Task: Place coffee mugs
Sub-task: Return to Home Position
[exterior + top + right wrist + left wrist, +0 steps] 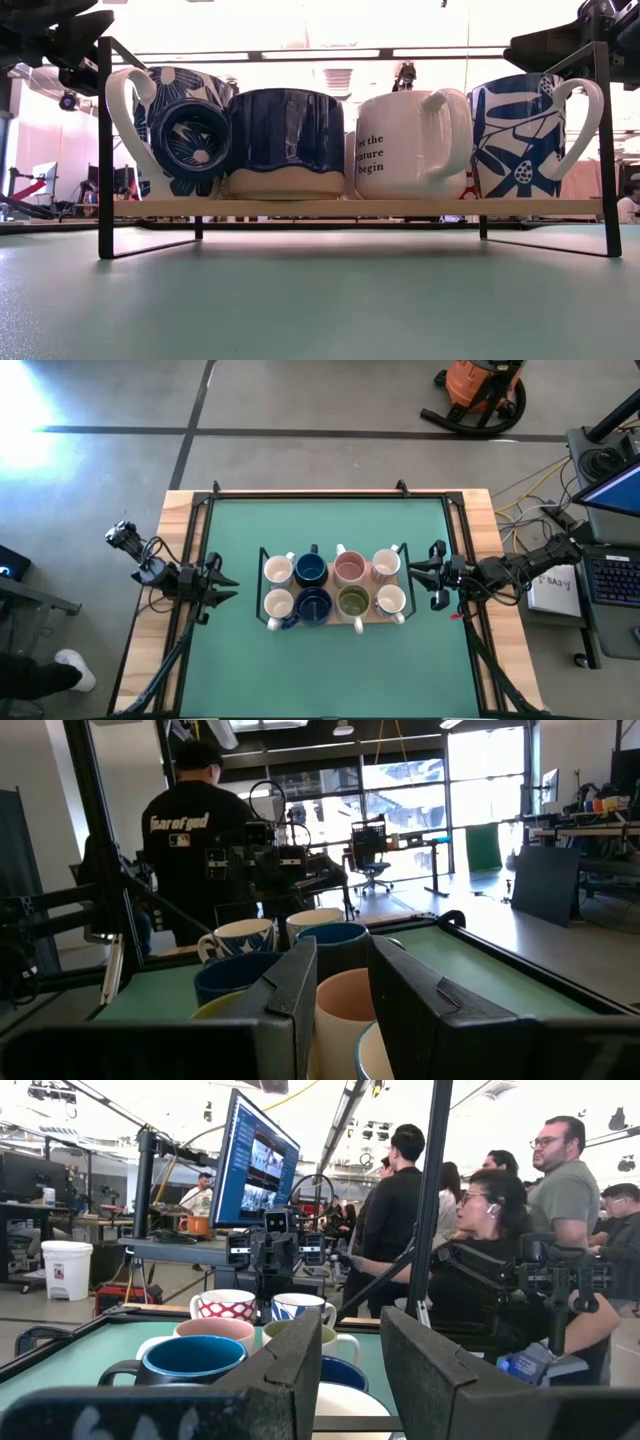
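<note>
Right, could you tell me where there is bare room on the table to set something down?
The green mat is bare along both long sides of the shelf, to its edges. Crowded: the shelf is full of mugs, and the left end effector and right end effector flank its ends.

Grey concrete floor (300, 400), orange shop vacuum (480, 385), bright windows (400, 782), desk monitor (255, 1165)

White mug (405, 145): "…et the …enture begin"; person's shirt (195, 832): "fearofgod".
</note>
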